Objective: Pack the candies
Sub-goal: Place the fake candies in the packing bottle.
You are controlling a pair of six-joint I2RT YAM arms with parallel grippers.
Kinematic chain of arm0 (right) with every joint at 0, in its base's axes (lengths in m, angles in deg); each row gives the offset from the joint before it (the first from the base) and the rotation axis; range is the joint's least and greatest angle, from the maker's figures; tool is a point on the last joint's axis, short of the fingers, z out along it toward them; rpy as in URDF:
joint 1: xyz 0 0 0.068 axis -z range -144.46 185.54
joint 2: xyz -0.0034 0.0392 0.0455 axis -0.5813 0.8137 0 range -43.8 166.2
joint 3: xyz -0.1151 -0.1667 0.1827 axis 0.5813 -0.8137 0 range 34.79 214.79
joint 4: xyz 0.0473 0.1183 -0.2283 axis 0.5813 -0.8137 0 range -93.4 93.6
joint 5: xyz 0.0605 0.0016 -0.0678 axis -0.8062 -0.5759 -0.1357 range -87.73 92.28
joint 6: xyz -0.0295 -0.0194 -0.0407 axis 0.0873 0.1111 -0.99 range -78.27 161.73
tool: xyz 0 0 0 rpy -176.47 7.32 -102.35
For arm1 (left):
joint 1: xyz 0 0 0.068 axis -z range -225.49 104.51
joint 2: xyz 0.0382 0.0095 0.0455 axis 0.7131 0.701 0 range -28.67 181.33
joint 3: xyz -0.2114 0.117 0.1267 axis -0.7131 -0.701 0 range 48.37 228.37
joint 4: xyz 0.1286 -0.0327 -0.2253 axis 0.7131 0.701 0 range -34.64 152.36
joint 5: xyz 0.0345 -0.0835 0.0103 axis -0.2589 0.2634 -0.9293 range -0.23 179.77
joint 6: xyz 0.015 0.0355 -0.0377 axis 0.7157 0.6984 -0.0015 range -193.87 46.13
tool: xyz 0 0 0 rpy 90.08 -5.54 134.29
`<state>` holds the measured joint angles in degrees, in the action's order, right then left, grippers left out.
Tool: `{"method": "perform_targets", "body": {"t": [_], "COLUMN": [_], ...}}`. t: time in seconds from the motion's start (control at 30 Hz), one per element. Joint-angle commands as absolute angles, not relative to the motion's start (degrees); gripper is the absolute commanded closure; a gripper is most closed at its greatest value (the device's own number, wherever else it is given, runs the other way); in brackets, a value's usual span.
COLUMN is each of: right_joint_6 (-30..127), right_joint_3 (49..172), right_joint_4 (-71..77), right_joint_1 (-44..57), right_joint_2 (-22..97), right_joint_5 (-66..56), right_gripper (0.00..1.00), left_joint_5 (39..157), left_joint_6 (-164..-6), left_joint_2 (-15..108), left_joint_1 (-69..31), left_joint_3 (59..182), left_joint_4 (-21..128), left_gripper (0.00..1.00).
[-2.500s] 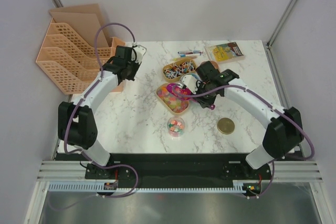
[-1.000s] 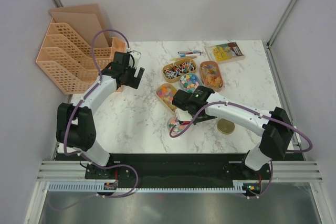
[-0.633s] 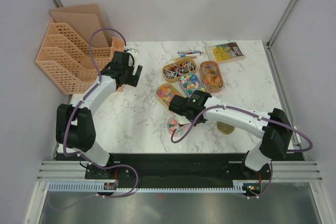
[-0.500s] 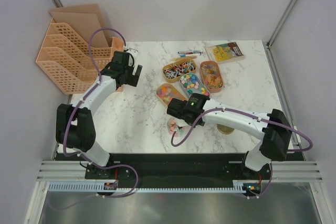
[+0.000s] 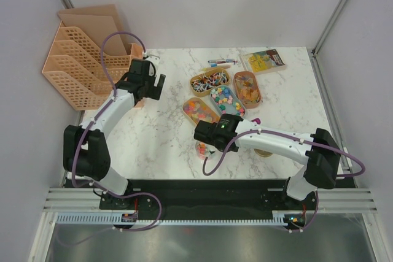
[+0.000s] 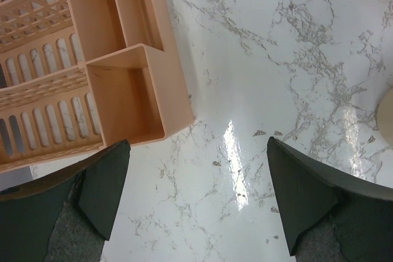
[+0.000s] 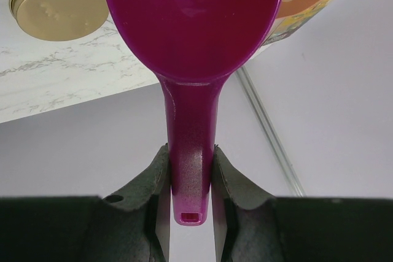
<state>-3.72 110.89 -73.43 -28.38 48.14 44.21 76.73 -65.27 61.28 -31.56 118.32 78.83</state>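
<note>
Right gripper (image 7: 189, 179): clamped on magenta scoop (image 7: 193, 23) handle
Left gripper (image 6: 196, 194): held wide open, nothing grasped, over marble table (image 6: 276, 59)
Candies (image 5: 222, 95): sorted in four oval trays (image 5: 185, 105)

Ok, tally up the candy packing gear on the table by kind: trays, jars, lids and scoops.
Oval candy trays: 4
Clear jar: 1
Gold lid: 1
Magenta scoop, held in the right tool: 1
Total: 7
</note>
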Motion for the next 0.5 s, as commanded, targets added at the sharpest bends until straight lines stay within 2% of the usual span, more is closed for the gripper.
{"method": "perform_targets", "body": {"t": [0.0,0.13,0.2,0.27,0.33,0.37,0.4,0.43,0.47], "right_joint_6": [-3.0,-2.4,-1.3,0.6,3.2,4.1,5.0,6.7,7.4], "right_joint_3": [110.9,110.8,111.6,115.1,119.7,121.7,123.6,126.9,128.1], "right_joint_4": [-80.0,-80.1,-80.0,-79.8,-78.8,-78.6,-78.7,-78.6,-78.6], "right_joint_1": [-28.7,-28.6,-27.6,-26.0,-22.0,-20.2,-18.3,-14.5,-12.8], "right_joint_2": [47.4,46.8,45.9,45.9,46.1,46.4,47.2,47.5,48.0], "right_joint_5": [46.7,46.8,46.0,41.5,36.1,28.8,23.9,19.9,13.2], "right_gripper": [1.0,1.0,1.0,1.0,1.0,1.0,1.0,1.0,1.0], "left_joint_5": [77.2,80.0,87.5,93.8,103.4,107.9,112.5,121.1,125.0], "left_joint_6": [-66.3,-66.1,-65.8,-65.5,-65.6,-64.8,-63.2,-62.9,-62.6], "left_joint_2": [58.3,57.4,56.2,53.1,51.1,49.2,48.6,48.1,47.7], "left_joint_1": [-31.8,-31.8,-31.8,-31.8,-31.8,-31.8,-31.9,-31.9,-31.7], "left_joint_3": [119.4,120.3,121.1,121.0,120.1,119.9,119.7,119.6,119.6], "left_joint_4": [77.0,78.8,80.8,82.7,83.3,84.2,85.0,85.5,86.0], "left_gripper": [0.0,0.0,0.0,0.07,0.45,0.74,0.97,0.98,0.98]}}
